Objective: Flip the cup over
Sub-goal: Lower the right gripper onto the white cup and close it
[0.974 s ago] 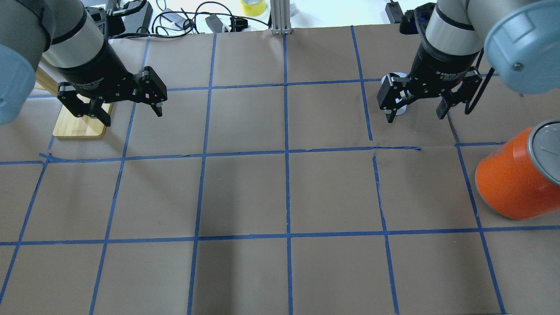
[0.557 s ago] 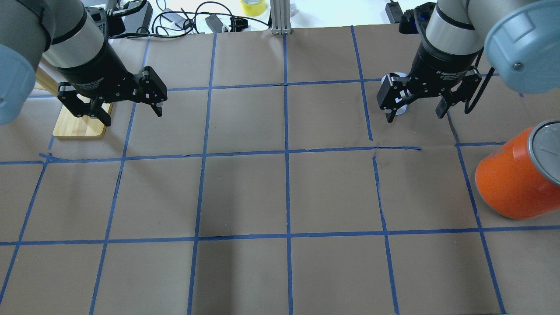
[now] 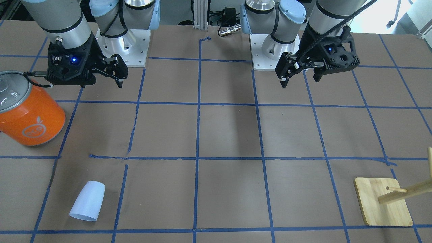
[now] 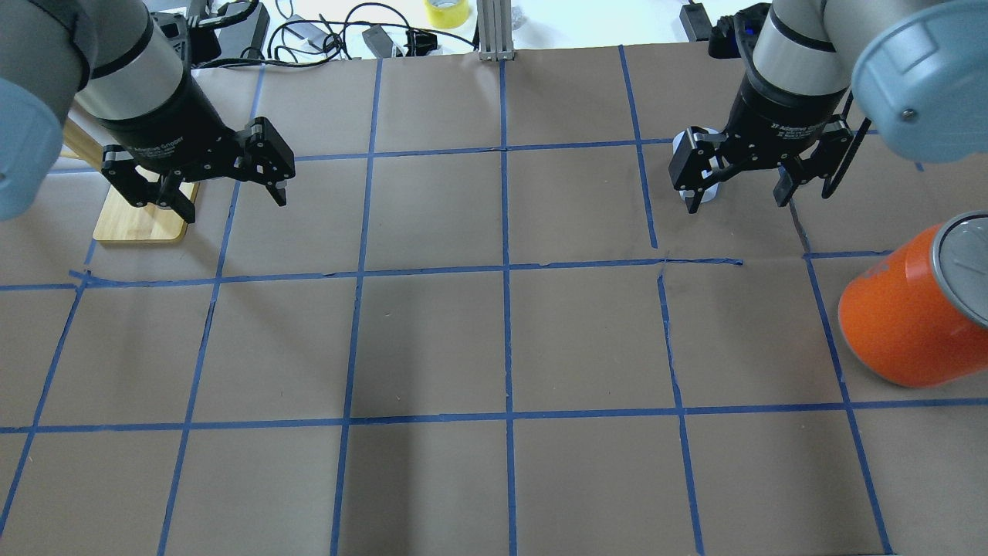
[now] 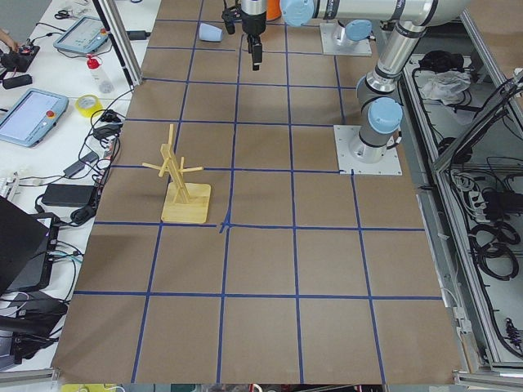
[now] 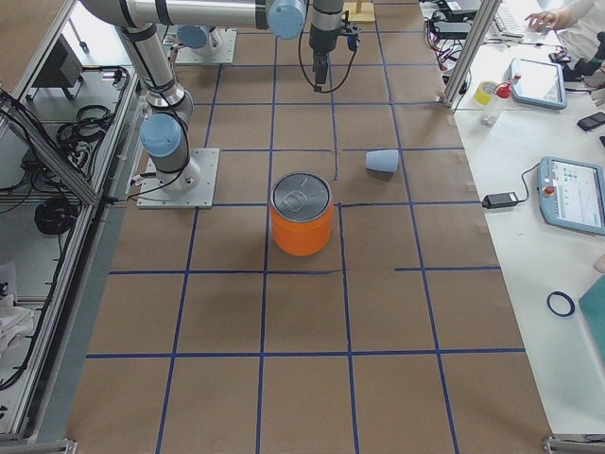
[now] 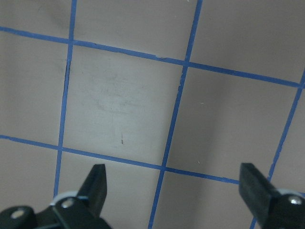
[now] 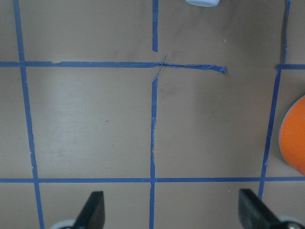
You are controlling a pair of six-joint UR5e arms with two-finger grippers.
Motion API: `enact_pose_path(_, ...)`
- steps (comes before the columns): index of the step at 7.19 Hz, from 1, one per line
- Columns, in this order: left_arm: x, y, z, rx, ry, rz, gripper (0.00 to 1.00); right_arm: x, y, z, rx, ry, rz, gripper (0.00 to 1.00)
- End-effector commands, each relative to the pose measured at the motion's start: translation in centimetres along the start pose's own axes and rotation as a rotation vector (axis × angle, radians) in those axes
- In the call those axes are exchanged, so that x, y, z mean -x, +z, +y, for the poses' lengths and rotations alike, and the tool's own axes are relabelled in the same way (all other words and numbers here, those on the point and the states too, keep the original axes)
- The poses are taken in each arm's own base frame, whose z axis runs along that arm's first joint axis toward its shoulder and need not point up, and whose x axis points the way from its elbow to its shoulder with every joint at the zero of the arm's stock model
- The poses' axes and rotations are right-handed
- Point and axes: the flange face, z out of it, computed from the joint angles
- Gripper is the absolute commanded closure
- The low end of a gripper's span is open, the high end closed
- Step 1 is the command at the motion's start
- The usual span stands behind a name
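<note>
The cup [image 3: 87, 200] is a small pale blue-white tumbler that lies on its side on the brown paper, wide rim toward the operators' side. It also shows in the exterior right view [image 6: 382, 161] and at the top edge of the right wrist view [image 8: 202, 2]. In the overhead view my right gripper [image 4: 737, 202] hides most of the cup [image 4: 683, 142]. That gripper is open and empty and hangs well above the table, short of the cup. My left gripper [image 4: 231, 207] is open and empty, high over the far left.
A large orange can [image 4: 911, 316] with a silver lid stands on my right, near the cup. A wooden peg stand [image 3: 381, 202] on a bamboo base sits on my left side. Cables and a yellow tape roll [image 4: 446, 11] lie beyond the far edge.
My right gripper has shifted slightly forward, away from my base, still open. The left arm, the cup and the can have not moved.
</note>
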Motion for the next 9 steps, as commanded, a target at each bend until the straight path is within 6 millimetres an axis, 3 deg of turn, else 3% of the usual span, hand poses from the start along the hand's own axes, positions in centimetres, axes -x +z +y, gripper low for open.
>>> enact_pose_path(1, 0.0, 0.0, 0.0, 0.0, 0.0, 0.0, 0.0, -0.6, 1.1, -1.8, -0.019, 0.164, 0.009, 0.0)
enact_pose_path(3, 0.0, 0.0, 0.0, 0.0, 0.0, 0.0, 0.0, -1.1, 4.0, -6.5, -0.084, 0.176, 0.003, 0.0)
enact_pose_path(6, 0.0, 0.0, 0.0, 0.0, 0.0, 0.0, 0.0, -1.9, 11.3, -12.8, -0.115, 0.189, -0.001, 0.0)
enact_pose_path(9, 0.0, 0.0, 0.0, 0.0, 0.0, 0.0, 0.0, -4.8, 16.6, -17.0, -0.157, 0.169, -0.001, 0.0)
